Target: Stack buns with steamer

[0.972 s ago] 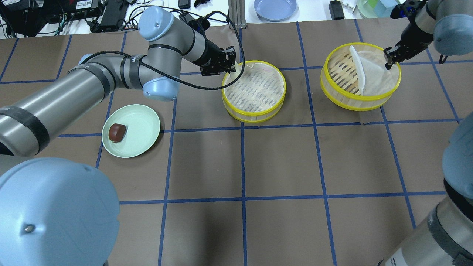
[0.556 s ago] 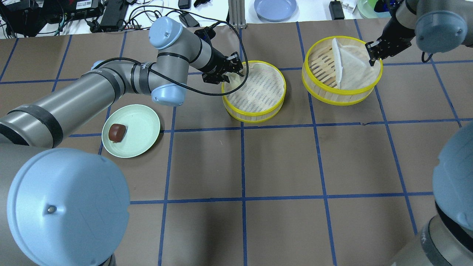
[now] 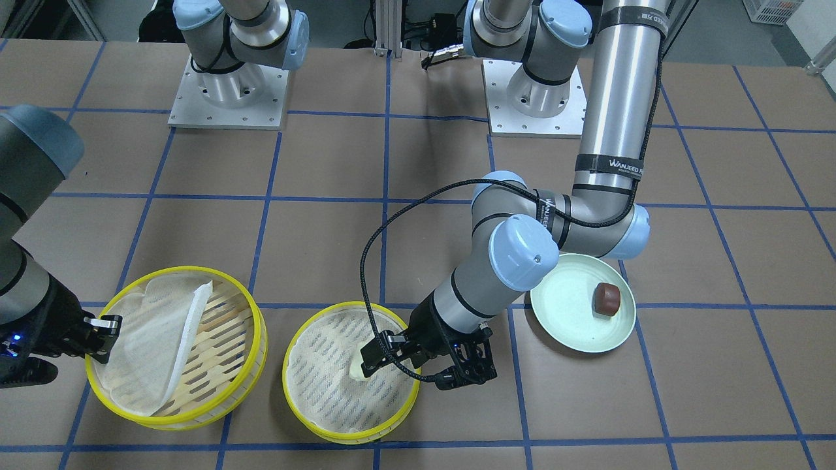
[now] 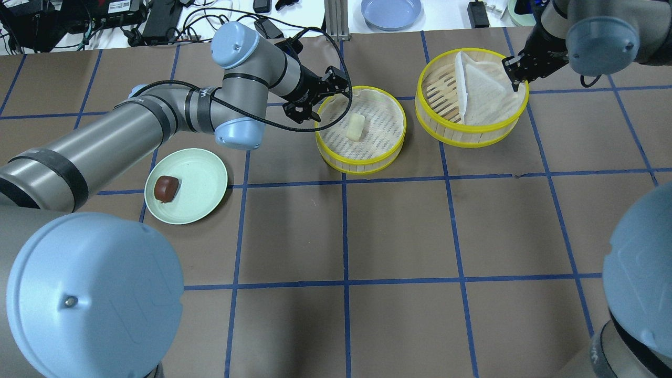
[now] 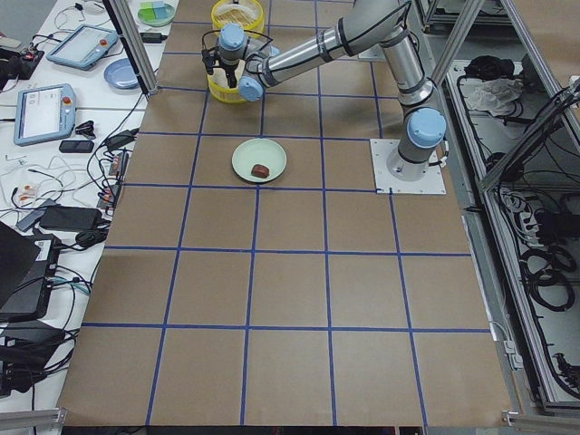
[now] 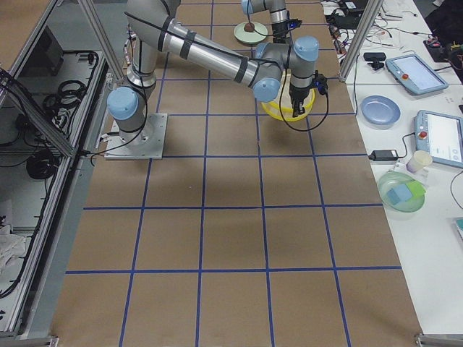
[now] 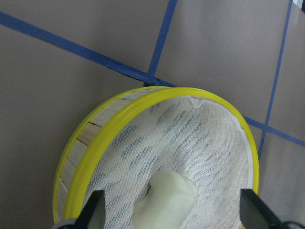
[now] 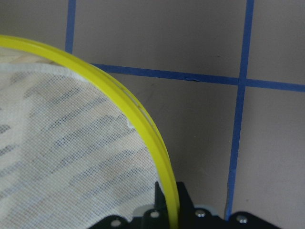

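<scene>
Left fingers (image 7: 94, 213) were apart, empty, hanging over the rim of the first tray (image 4: 361, 164). Cream bun (image 4: 355, 126) lay on its liner just ahead of them; its long axis relative to them was unclear, cropped in wrist view. Right fingers (image 8: 185, 209) were clamped on the rim of the second tray (image 4: 467, 139). Red-brown bun (image 4: 166, 188) sat on plate (image 4: 206, 173), well behind left fingers; left arm nearer.

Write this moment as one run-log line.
left gripper open by cream bun in tray | right gripper shut on rim of second tray | red-brown bun on plate
</scene>
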{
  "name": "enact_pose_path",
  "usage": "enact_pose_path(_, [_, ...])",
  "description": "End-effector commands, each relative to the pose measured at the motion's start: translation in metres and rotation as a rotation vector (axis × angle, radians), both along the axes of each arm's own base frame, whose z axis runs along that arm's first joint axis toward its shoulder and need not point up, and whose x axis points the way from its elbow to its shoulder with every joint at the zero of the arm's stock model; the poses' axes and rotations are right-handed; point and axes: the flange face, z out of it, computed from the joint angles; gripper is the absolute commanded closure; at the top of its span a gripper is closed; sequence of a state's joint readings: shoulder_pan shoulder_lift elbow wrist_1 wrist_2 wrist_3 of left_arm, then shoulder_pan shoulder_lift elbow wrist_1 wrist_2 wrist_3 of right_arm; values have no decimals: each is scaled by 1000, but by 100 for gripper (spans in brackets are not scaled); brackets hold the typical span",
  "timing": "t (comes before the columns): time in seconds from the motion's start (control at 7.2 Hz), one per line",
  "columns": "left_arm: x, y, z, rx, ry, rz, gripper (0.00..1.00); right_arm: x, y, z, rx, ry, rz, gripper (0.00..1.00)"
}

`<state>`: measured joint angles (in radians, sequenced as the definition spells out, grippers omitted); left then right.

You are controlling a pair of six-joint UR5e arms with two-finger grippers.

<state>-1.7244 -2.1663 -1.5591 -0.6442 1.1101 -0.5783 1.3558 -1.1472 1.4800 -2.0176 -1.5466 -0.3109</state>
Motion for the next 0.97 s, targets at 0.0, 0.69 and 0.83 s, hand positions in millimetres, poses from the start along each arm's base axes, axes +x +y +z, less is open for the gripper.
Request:
enact_pose_path(0.0, [17, -3, 32, -40, -24, -20, 0, 35, 3, 9, -14, -16, -39, 100])
enact_pose_path(0.69, [281, 5, 66, 120, -567, -279, 0, 203, 33, 2, -55, -81, -172, 100])
enact_pose_path(0.83, [301, 18, 45, 192, -595, -340, 0, 212, 26, -11, -65, -146, -187, 100])
